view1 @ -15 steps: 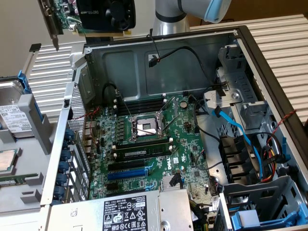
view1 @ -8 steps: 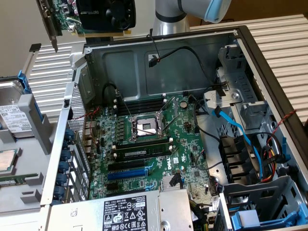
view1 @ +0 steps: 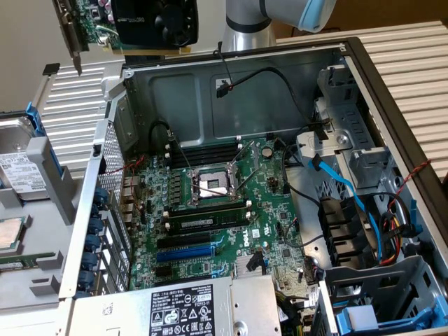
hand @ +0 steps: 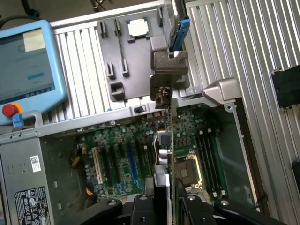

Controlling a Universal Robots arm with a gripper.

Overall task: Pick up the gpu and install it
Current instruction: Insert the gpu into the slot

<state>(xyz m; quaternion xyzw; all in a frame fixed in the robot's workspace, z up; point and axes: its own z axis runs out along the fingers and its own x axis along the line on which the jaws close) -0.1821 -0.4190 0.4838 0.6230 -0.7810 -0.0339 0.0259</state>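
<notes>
**Hand (hand: 164, 194) pinching gpu (hand: 162, 174) over open case (view1: 175, 91)**

Black fingers (hand: 140, 211) lie nearest the wrist camera, pressed against both faces of the gpu, which appears edge-on with its silver bracket (hand: 168, 65) at the far end. Past the card's edge lies the motherboard (hand: 117, 150), with the expansion slots (hand: 129, 164) on one side of the card and the socket (hand: 187, 168) on the other.

In the exterior view the gpu (view1: 154, 24) hangs in the air above the case's far wall, toward the exterior view's left and well apart from the motherboard (view1: 210, 210). Its black fan shroud faces the camera, and the green board and bracket (view1: 70, 38) extend to the exterior view's left. The arm (view1: 280, 14) rises behind the case.

A power supply (view1: 189, 308) fills the near end of the case. A drive (view1: 17, 168) rests beside the case, and a blue pendant (hand: 26, 70) lies on the ribbed tabletop (hand: 234, 47).
</notes>
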